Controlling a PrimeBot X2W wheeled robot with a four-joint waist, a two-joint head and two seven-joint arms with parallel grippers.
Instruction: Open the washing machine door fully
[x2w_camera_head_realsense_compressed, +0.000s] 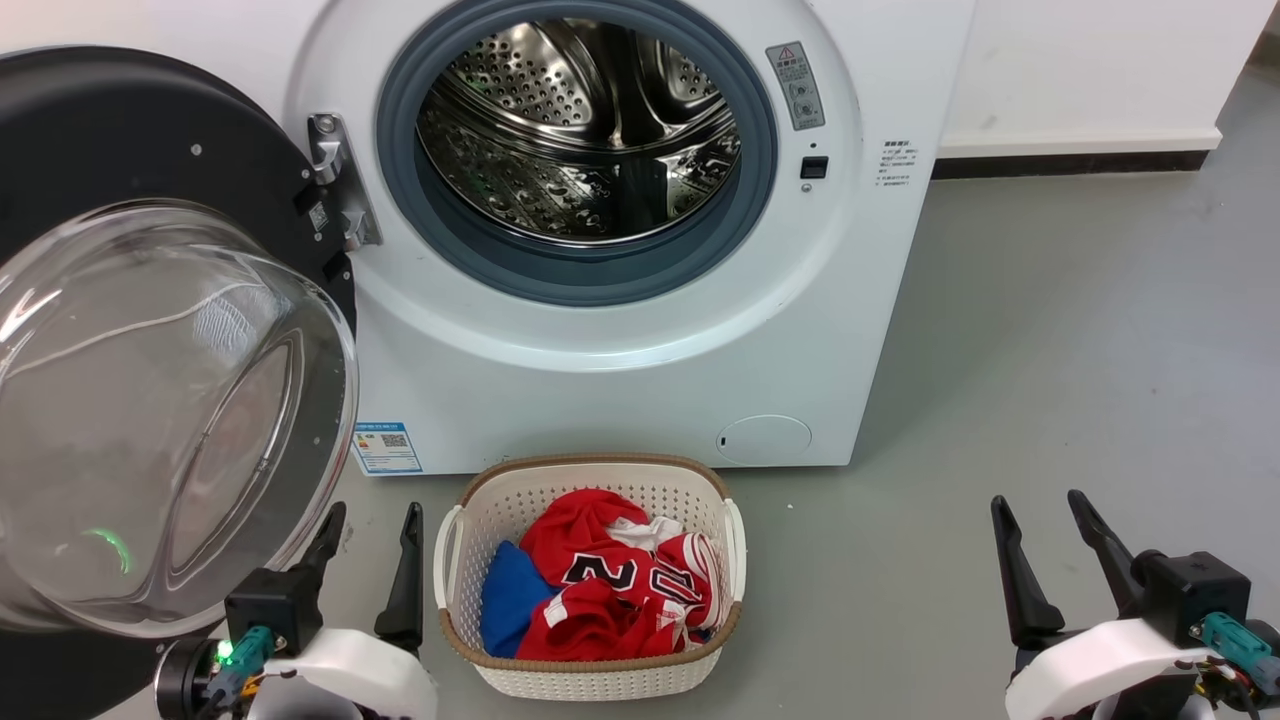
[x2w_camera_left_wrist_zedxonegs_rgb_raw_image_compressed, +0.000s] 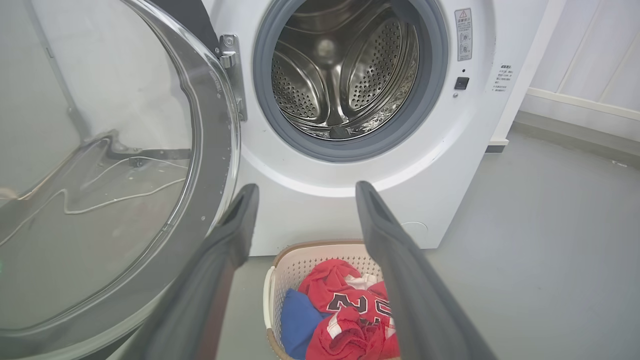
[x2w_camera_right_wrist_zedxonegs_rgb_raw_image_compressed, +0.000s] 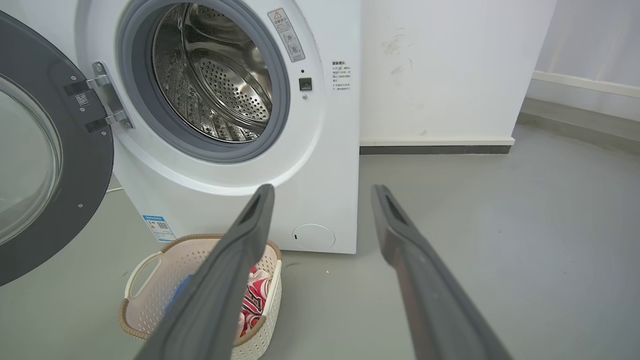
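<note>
While the washing machine door (x2w_camera_head_realsense_compressed: 170, 400) is hanging swung wide on its hinge (x2w_camera_head_realsense_compressed: 335, 180), at nine o'clock of the washing machine (x2w_camera_head_realsense_compressed: 620, 370), the drum opening (x2w_camera_head_realsense_compressed: 580, 130) is standing fully uncovered.

- **Door:** its inner face and glass bowl are facing the robot. The disc is standing upright, with its free rim reaching toward seven o'clock in the head view.
- **Left gripper (x2w_camera_head_realsense_compressed: 373, 515):** the fingers are sitting spread wide and holding nothing. The door rim is lying just beside them at ten o'clock. Whether the near finger is touching it, the pictures are not telling.
- **Right gripper (x2w_camera_head_realsense_compressed: 1040, 500):** the fingers are likewise parted wide and empty. They are sitting well apart from the door, at three o'clock of the laundry basket (x2w_camera_head_realsense_compressed: 590, 464).
- **Judgement:** the left arm is lying nearer. Any remaining swing is probably calling for a push toward nine o'clock, away from the machine.
- **Room:** the basket is crowding the left fingers at three o'clock, and bare floor (x2w_camera_head_realsense_compressed: 1050, 380) is lying open beyond it.
</note>
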